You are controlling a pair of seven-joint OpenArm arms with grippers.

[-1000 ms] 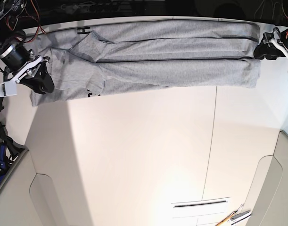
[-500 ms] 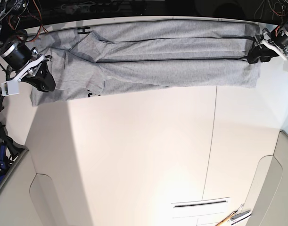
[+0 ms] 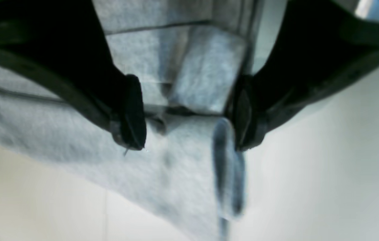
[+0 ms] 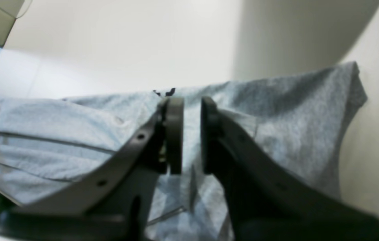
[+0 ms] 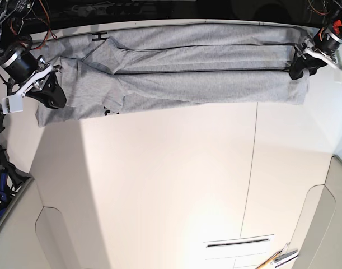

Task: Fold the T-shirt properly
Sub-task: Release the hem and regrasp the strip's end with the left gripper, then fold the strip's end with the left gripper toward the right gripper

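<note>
One T-shirt [image 5: 182, 73] lay on the counter [image 5: 176, 185], and it was the only garment there. It stretched as a long grey band along the far edge of the counter in the base view, folded lengthwise into overlapping layers with dark fold lines running along it. A bit of black lettering showed at the far edge near that view's left end, and another bit peeked out at the near edge.

Two arms worked it, one at each end. The left gripper [image 3: 189, 113] sat at the band's end on the base view's right, over the cloth's edge. Its jaws stood wide apart, with stacked layers of grey fabric showing between the two black pads [image 3: 132, 113] (the wrist picture was blurred, so I could not tell whether the pads touched the cloth). Nothing was pinched between them.

The right gripper [image 4: 192, 134] sat at the opposite end, over the sleeve area. Its jaws were nearly closed, with only a narrow slot left between them, and grey fabric lay right behind that slot. Whether any cloth was actually caught in the slot could not be told.

Near the counter's front edge in the base view lay at least two pen-like objects [image 5: 278, 258], well apart from the shirt. No containers were visible.
</note>
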